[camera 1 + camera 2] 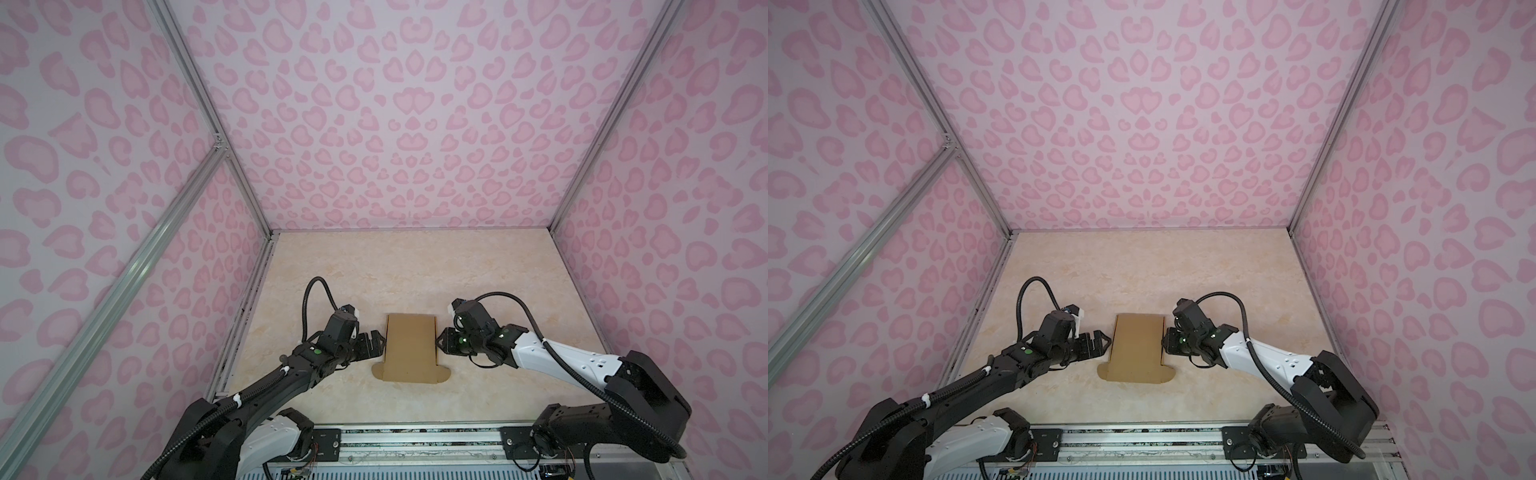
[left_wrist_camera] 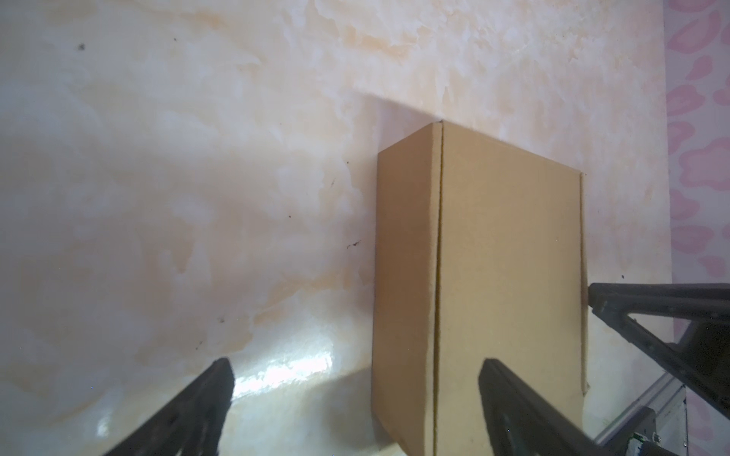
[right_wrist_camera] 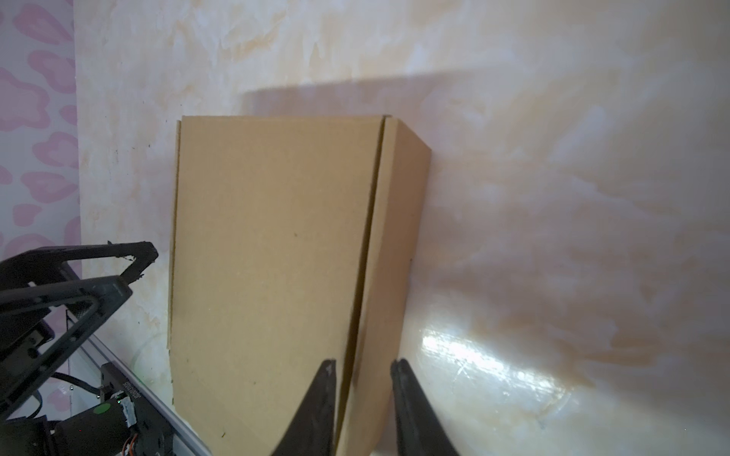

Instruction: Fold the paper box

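The paper box (image 1: 409,349) (image 1: 1136,349) is brown cardboard lying mid-table, with its long left and right side walls raised and a tabbed flap flat at the near end. My left gripper (image 1: 376,347) (image 1: 1102,343) (image 2: 357,367) is open wide and straddles the left wall (image 2: 407,256) without touching it. My right gripper (image 1: 439,345) (image 1: 1165,343) (image 3: 363,365) has its jaws narrowed around the right wall (image 3: 391,244), one fingertip over the top panel and one outside; a slim gap still shows on the inner side.
The marbled table (image 1: 415,270) is enclosed by pink patterned walls (image 1: 415,124) at the back and both sides. An aluminium rail (image 1: 415,440) carrying both arm bases runs along the near edge.
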You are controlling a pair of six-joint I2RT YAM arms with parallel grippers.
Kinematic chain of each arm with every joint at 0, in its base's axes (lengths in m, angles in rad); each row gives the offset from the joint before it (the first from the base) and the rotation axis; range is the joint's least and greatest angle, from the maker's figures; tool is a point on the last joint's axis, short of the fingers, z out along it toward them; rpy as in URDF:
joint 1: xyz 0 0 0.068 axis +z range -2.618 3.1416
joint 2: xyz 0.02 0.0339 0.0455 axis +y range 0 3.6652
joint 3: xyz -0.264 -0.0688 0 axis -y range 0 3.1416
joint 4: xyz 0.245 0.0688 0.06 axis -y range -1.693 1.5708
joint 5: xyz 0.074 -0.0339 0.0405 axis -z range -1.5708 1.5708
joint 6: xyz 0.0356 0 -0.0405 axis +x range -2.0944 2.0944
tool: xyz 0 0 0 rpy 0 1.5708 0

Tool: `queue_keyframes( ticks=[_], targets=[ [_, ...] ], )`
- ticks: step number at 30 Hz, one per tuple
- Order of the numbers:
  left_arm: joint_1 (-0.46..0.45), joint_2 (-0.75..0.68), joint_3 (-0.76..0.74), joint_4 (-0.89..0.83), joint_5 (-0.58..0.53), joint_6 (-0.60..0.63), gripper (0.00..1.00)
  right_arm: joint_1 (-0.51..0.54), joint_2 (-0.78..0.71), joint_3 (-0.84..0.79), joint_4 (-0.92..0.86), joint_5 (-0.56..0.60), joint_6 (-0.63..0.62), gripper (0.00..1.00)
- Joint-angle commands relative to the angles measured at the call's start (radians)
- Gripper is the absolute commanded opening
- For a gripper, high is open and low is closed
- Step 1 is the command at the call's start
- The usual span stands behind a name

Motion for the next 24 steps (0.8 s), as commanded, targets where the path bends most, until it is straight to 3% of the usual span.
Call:
queue_keyframes(
  ticks=[1, 24],
  targets=[
    [0.002, 0.003, 0.010, 0.030, 0.012, -0.008, 0.99, 0.000, 0.012, -0.001, 0.027, 0.006, -0.004, 0.27],
    [0.002, -0.042, 0.027, 0.042, 0.042, -0.021, 0.99, -0.018, 0.009, -0.061, 0.068, 0.006, 0.008, 0.10]
  ],
)
